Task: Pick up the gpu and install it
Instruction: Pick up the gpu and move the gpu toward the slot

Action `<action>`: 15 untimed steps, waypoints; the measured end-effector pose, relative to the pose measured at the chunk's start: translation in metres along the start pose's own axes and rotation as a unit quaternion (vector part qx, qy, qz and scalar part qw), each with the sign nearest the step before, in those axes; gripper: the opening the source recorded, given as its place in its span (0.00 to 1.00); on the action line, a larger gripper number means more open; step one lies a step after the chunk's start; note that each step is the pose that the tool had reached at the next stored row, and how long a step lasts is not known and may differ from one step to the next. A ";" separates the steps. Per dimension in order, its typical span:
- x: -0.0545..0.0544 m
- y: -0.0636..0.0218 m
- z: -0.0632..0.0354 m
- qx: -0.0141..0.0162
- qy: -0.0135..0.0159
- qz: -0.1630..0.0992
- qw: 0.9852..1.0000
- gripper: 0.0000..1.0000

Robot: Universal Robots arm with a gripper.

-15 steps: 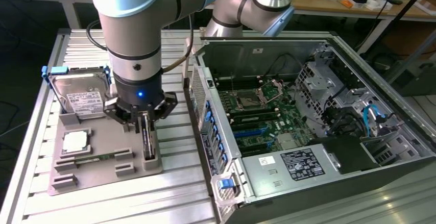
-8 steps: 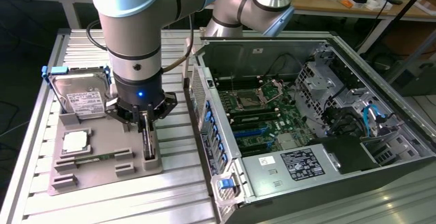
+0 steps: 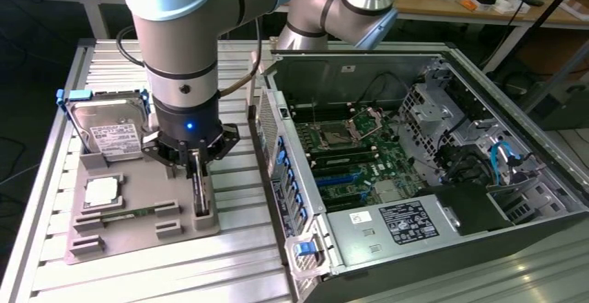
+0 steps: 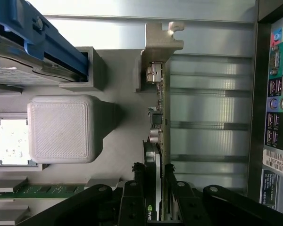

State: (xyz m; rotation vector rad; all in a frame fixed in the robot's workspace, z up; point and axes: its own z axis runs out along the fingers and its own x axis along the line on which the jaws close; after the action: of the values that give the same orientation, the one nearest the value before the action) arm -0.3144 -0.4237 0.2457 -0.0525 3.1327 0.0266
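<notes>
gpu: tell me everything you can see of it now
The gpu is a thin dark card standing on edge in a slot of the grey holder tray. A silvery metal bracket caps one end; small components line its board and a green logo shows near the gripper, whose fingers press one on each face, shut on it.

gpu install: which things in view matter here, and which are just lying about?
In the job:
- gpu, on edge in the holder
- hand, closed on the gpu
- open PC case

Lying about, all on the holder:
- hard drive
- CPU
- memory stick
</notes>
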 end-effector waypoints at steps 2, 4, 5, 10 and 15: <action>0.000 0.0001 -0.0040 0.000 0.000 0.000 1.000 0.27; 0.000 0.0002 -0.0108 0.000 0.000 0.000 1.000 0.27; 0.000 0.0002 -0.0138 0.000 0.000 0.000 1.000 0.27; 0.000 0.0005 -0.0276 0.000 0.000 0.000 1.000 0.27; 0.000 0.0007 -0.0406 0.000 0.000 0.000 1.000 0.27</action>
State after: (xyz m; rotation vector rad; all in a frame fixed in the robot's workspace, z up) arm -0.3144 -0.4237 0.2863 -0.0525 3.1328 0.0265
